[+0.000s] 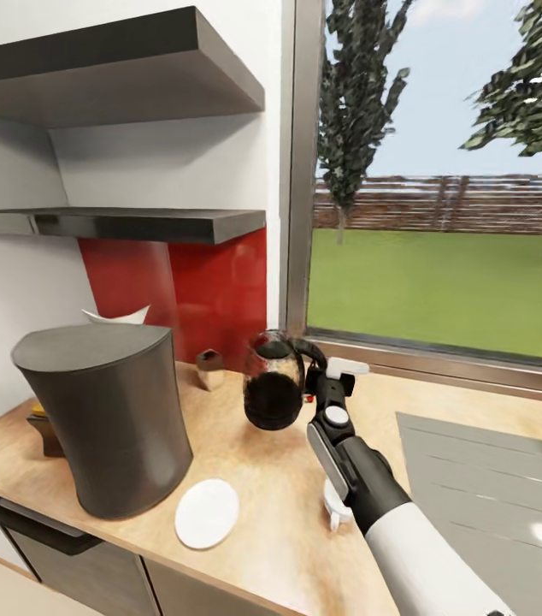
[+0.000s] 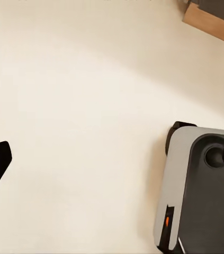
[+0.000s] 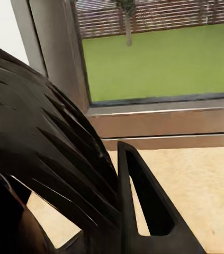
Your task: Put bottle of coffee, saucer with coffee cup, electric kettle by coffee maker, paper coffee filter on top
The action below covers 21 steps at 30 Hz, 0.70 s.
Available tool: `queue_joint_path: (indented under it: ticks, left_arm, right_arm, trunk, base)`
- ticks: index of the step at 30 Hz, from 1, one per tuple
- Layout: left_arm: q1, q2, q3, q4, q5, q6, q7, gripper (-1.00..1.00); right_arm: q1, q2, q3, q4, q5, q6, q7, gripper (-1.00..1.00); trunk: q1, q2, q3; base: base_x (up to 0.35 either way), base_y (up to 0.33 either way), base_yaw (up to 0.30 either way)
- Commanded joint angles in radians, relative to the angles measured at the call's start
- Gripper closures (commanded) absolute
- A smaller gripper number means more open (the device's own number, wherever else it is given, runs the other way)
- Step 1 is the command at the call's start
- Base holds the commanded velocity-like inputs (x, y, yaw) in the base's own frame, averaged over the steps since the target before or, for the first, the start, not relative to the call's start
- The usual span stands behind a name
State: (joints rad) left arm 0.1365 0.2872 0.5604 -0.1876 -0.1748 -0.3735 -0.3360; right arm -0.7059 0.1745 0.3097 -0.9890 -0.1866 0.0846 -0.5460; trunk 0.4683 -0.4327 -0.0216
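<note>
Head view, glossy round electric kettle (image 1: 273,390) gripped by right tool (image 1: 321,382); wood-grain countertop (image 1: 279,505)

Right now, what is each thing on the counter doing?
Electric kettle: upright, handle held by the right end effector, seemingly just off the counter.
Coffee maker: standing on the countertop.
Saucer: flat on the counter, nothing on it.
Paper filter: peeking behind the coffee maker.

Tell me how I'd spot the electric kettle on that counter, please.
Find the wooden countertop under the big window. Right of the tall dark grey coffee maker is a rounded, glossy dark pot with a curved handle: the electric kettle. Unlike the flat white saucer nearby, it is being gripped by the robot's right gripper.
</note>
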Motion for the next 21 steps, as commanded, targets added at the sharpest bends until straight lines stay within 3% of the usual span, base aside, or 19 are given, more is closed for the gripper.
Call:
queue_joint_path:
  ticks: [1,7,13,21]
  left_arm:
    - [0.0,0.0,0.009,-0.001,-0.01,-0.002,-0.005,-1.0]
    - [0.0,0.0,0.009,-0.001,-0.011,-0.002,-0.005,-1.0]
    - [0.0,-0.001,0.009,-0.001,-0.011,-0.002,-0.005,-1.0]
    - [0.001,-0.002,0.009,-0.001,-0.011,-0.002,-0.005,-1.0]
  right_arm:
    - [-0.001,0.0,0.003,0.005,0.002,-0.004,-0.008,1.0]
    - [-0.001,0.0,0.004,0.047,0.003,-0.021,-0.006,1.0]
    - [0.0,0.0,0.004,0.07,0.003,-0.022,-0.004,1.0]
    - [0.0,0.0,0.006,0.109,0.003,-0.023,-0.003,1.0]
  trunk:
    - [0.001,-0.002,-0.002]
    - [0.001,-0.002,-0.002]
    - [0.001,-0.002,-0.002]
    - [0.001,-0.002,-0.002]
  base:
    - [0.104,0.247,0.0]
    - [0.062,0.263,0.0]
    - [0.003,0.056,0.0]
    - [0.0,0.223,0.0]
